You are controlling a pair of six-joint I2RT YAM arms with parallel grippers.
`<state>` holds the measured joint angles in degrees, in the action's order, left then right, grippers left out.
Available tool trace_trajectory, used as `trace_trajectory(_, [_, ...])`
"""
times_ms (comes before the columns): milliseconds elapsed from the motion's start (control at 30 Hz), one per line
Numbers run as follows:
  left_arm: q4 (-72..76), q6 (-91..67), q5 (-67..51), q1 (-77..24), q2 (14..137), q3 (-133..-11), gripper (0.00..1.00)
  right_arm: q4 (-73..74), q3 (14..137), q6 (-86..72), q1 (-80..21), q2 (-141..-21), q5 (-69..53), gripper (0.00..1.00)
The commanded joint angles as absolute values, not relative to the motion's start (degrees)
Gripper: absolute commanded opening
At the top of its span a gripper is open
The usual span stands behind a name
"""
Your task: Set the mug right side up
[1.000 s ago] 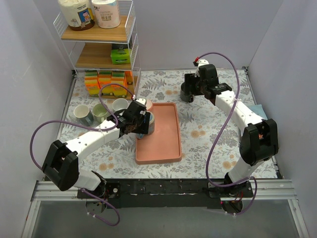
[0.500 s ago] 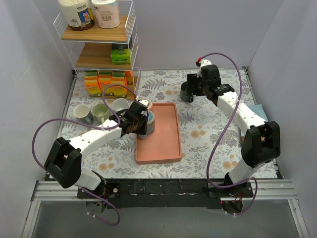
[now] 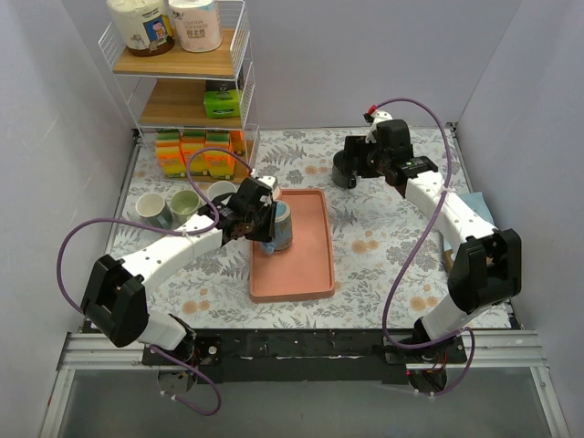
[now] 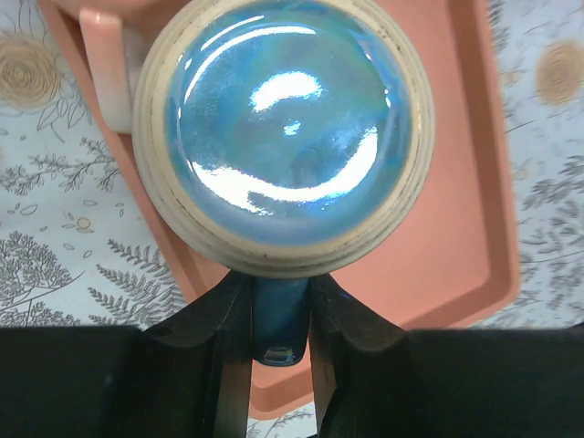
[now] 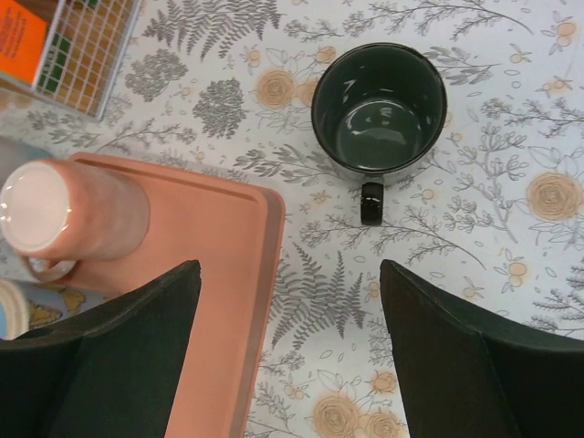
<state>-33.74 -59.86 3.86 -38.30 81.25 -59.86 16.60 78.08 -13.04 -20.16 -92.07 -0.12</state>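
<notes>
Over at nine o'clock on the table [image 3: 383, 246], three cups [image 3: 187, 208] crowd the foot of the wire shelf [image 3: 173, 66], tight quarters there. Your left gripper [image 4: 278, 321] is pinched on the handle of the blue mug [image 4: 287, 128], right over the left rim of the tray [image 3: 310, 265]. A pink cup [image 5: 78, 219] sits just beside it at twelve, with open tray floor toward six. At two o'clock, your right gripper [image 5: 290, 319] hangs spread wide above an upright dark mug [image 5: 379, 108].
</notes>
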Motion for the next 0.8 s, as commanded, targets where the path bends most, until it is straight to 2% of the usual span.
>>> trace_trajectory(0, [-29.7, -61.5, 1.9, -38.1, 76.2, -69.1, 0.00, 13.5, 75.5, -18.2, -18.5, -86.8, -9.7, 0.88])
trace_trajectory(167, [-26.8, -63.3, 1.8, -37.8, 76.1, -71.6, 0.00, 8.0, 70.8, -24.1, -14.2, -82.5, -20.8, 0.89])
trace_trajectory(367, [-23.2, -66.4, 0.5, -36.2, 77.0, -72.9, 0.00, -5.5, 61.0, -35.2, -8.9, -77.0, -37.7, 0.89])
trace_trajectory(467, [-20.8, -68.5, 0.2, -35.3, 77.1, -74.8, 0.00, -13.0, 55.6, -43.5, -9.1, -75.3, -44.1, 0.93])
trace_trajectory(600, [-18.4, -69.5, 0.1, -35.2, 78.0, -79.0, 0.00, -36.6, 45.9, -59.3, -9.2, -73.7, -49.1, 0.95])
trace_trajectory(767, [-17.7, -69.4, -1.8, -35.2, 79.8, -84.0, 0.00, -55.1, 42.4, -70.6, -12.5, -75.9, -51.1, 0.95])
